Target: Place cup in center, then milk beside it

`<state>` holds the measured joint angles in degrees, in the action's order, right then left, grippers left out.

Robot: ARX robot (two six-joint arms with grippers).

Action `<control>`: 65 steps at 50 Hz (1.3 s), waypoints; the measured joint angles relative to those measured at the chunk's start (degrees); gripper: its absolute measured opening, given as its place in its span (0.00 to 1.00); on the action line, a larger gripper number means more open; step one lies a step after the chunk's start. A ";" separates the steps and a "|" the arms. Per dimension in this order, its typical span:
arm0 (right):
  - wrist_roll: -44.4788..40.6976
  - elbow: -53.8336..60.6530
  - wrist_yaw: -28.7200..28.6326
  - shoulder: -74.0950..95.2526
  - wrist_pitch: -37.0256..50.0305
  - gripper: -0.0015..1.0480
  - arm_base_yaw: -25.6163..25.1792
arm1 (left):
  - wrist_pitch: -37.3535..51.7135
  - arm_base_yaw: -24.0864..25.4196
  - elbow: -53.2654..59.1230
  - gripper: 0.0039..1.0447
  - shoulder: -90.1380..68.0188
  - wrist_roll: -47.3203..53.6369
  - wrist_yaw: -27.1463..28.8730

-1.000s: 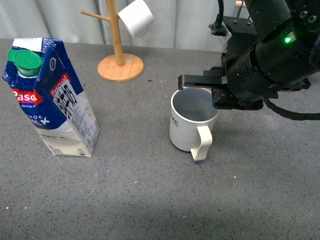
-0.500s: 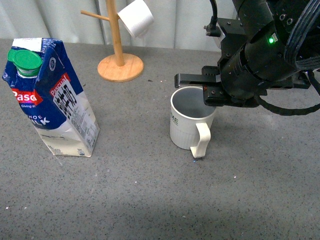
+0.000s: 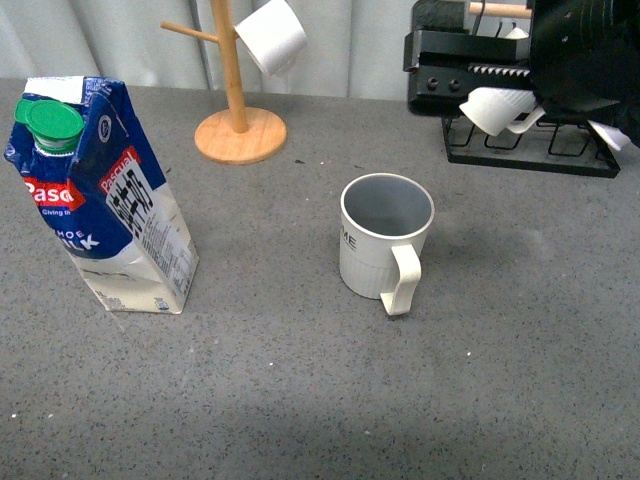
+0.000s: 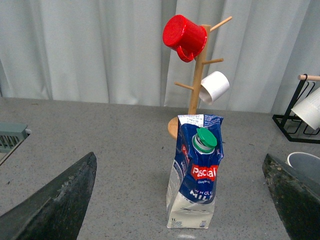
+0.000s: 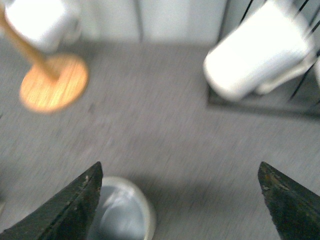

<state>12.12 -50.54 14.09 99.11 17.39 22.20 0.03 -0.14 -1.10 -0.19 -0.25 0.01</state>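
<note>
The smooth white cup (image 3: 385,245) stands upright near the table's middle, handle toward me, with nothing touching it. The blue and white milk carton (image 3: 100,200) with a green cap stands at the left, well apart from the cup. My right gripper (image 5: 180,200) is open and empty, raised above and behind the cup; the blurred cup (image 5: 120,210) lies by one finger (image 5: 75,205). My left gripper (image 4: 178,165) is open and empty, facing the milk carton (image 4: 195,190) from a distance. The cup's rim (image 4: 305,162) shows at the edge of that view.
A wooden mug tree (image 3: 238,120) stands at the back, holding a white mug (image 3: 272,35) and a red mug (image 4: 184,31). A black rack (image 3: 530,140) with a white mug (image 3: 497,108) is at the back right, where the right arm (image 3: 585,50) hangs.
My right gripper was at the cup's rim and has pulled up. The cup stays standing on the table. The milk has not moved.
</note>
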 joint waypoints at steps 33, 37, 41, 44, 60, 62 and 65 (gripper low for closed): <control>-12.13 43.28 -6.78 -30.01 43.32 0.01 -14.91 | 0.00 0.00 0.00 0.94 0.02 0.00 0.00; -12.13 44.61 -7.63 -33.35 41.31 0.01 -15.67 | 0.00 0.00 0.00 0.94 0.02 0.00 0.02; -12.13 46.03 -8.66 -37.62 38.47 0.01 -16.55 | 0.00 0.00 0.00 0.94 0.02 0.00 0.02; -12.13 46.77 -9.22 -40.48 36.52 0.01 -17.07 | 0.00 0.00 0.00 0.94 0.02 0.00 0.02; -12.13 49.75 -13.99 -56.52 23.50 0.01 -22.05 | 0.00 0.00 0.00 0.94 0.02 0.00 0.02; -12.11 49.88 -13.99 -58.25 22.03 0.01 -22.05 | 0.00 0.00 0.00 0.94 0.02 0.00 0.02; -12.13 49.99 -13.99 -60.37 20.15 0.01 -22.05 | 0.00 0.00 0.00 0.94 0.02 0.00 0.02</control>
<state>-0.01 -0.56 0.10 38.74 37.54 0.14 0.03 -0.14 -1.10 -0.16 -0.25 0.03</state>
